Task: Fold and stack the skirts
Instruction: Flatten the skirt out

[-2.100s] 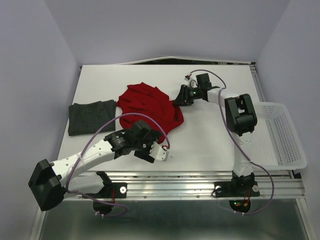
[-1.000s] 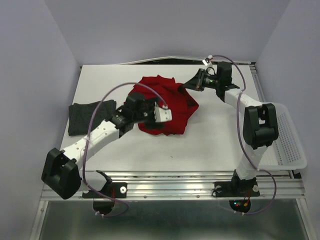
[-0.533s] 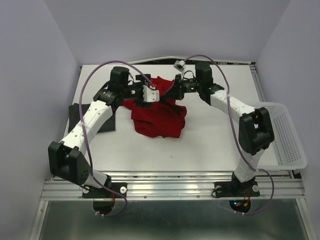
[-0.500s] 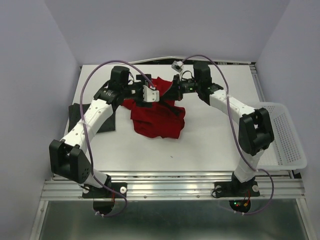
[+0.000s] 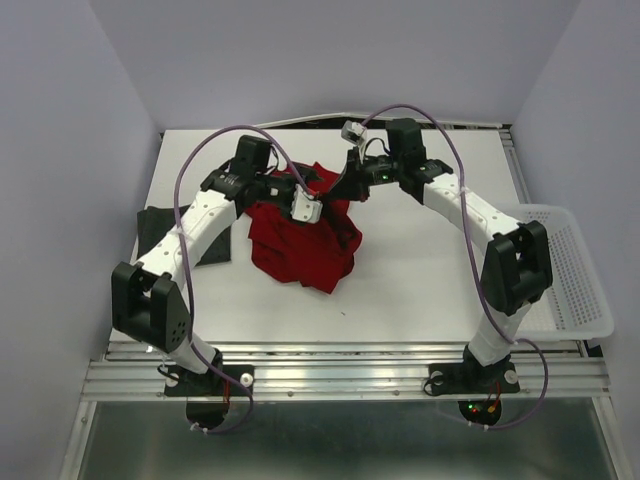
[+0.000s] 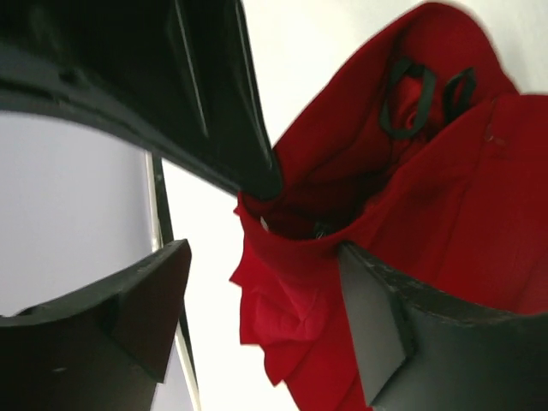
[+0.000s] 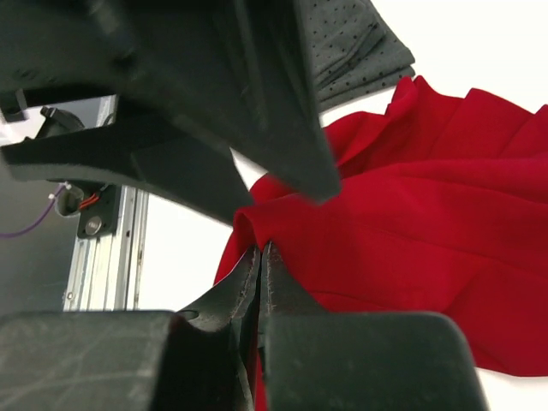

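Observation:
The bright red skirt (image 5: pixel 300 245) hangs bunched over the middle of the white table (image 5: pixel 420 280). My right gripper (image 5: pixel 346 190) is shut on a fold of its upper edge, as the right wrist view (image 7: pixel 259 248) shows. My left gripper (image 5: pixel 303 200) is right beside it. In the left wrist view (image 6: pixel 264 250) its jaws stand wide apart, with the red cloth (image 6: pixel 411 214) draped between them and touching one finger (image 6: pixel 377 330). The dark grey dotted skirt (image 5: pixel 155 232) lies folded at the table's left, partly hidden by my left arm. It also shows in the right wrist view (image 7: pixel 351 60).
A white mesh basket (image 5: pixel 575 290) stands at the table's right edge. A metal rail (image 5: pixel 350 365) runs along the near edge. Walls close in the table at the back and both sides.
Both grippers came together over the table's middle. The red skirt went from spread flat to lifted, then bunched narrower and hanging. My left arm swung from the near side towards the far side.

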{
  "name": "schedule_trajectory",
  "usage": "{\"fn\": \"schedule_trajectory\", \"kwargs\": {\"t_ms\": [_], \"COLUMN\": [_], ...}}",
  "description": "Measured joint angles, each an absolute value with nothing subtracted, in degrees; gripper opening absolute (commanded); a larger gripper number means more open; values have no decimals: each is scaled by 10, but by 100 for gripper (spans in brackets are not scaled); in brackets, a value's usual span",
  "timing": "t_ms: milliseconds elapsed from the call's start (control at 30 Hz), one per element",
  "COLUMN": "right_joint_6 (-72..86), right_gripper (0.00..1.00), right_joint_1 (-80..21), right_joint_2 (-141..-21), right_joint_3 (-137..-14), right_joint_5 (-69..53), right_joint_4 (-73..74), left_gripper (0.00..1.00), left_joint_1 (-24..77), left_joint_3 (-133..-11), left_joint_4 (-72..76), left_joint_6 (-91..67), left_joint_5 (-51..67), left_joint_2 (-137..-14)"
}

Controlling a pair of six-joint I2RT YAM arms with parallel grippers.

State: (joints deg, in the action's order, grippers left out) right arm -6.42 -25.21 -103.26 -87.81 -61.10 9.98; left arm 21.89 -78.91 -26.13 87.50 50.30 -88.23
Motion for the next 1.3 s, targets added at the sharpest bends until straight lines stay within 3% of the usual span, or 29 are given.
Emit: {"fn": "schedule_trajectory", "kwargs": {"t_ms": [200, 233, 367, 467, 567, 600, 633, 667, 700, 733, 767, 800, 867, 967, 1133, 1300], "right_joint_6": [-69, -69, -71, -71, -70, -69, -68, -67, -66, -66, -62, -58, -41, -4, 83, 154], "right_gripper": [1, 1, 1, 1, 1, 1, 1, 4, 13, 25, 44, 52, 67, 78, 79, 74], "right_joint_1": [-253, -252, -253, -251, -251, -251, -253, -254, -256, -256, -255, -254, -254, -237, -128, -55], "right_joint_2": [-1032, -1032, -1032, -1032, -1032, -1032, -1032, -1031, -1030, -1027, -1024, -1022, -1016, -1001, -953, -884], "right_joint_3": [-884, -886, -895, -897, -900, -903, -908, -910, -913, -914, -914, -917, -922, -922, -890, -764], "right_joint_5": [-623, -625, -631, -632, -634, -637, -641, -643, -644, -643, -640, -639, -628, -613, -583, -552], "right_joint_4": [126, 131, 147, 150, 151, 151, 150, 150, 150, 153, 153, 150, 150, 143, 83, 29], "left_gripper": [56, 47, 31, 33, 48, 46, 28, 16, 1, 0, 0, 0, 0, 0, 0, 0], "left_joint_1": [258, 259, 260, 260, 260, 260, 262, 263, 263, 263, 262, 262, 264, 265, 266, 260], "left_joint_3": [-789, -790, -796, -797, -796, -795, -792, -788, -786, -785, -786, -792, -809, -834, -871, -1057], "left_joint_4": [-258, -254, -240, -236, -232, -226, -216, -206, -200, -195, -189, -183, -179, -159, -136, -165], "left_joint_6": [878, 876, 855, 834, 812, 802, 786, 773, 759, 733, 715, 686, 634, 548, 402, 252], "left_joint_5": [516, 515, 510, 503, 499, 498, 495, 493, 490, 475, 471, 458, 431, 382, 243, 107], "left_joint_2": [-883, -883, -892, -895, -895, -895, -895, -895, -895, -895, -895, -899, -910, -925, -941, -1059]}}
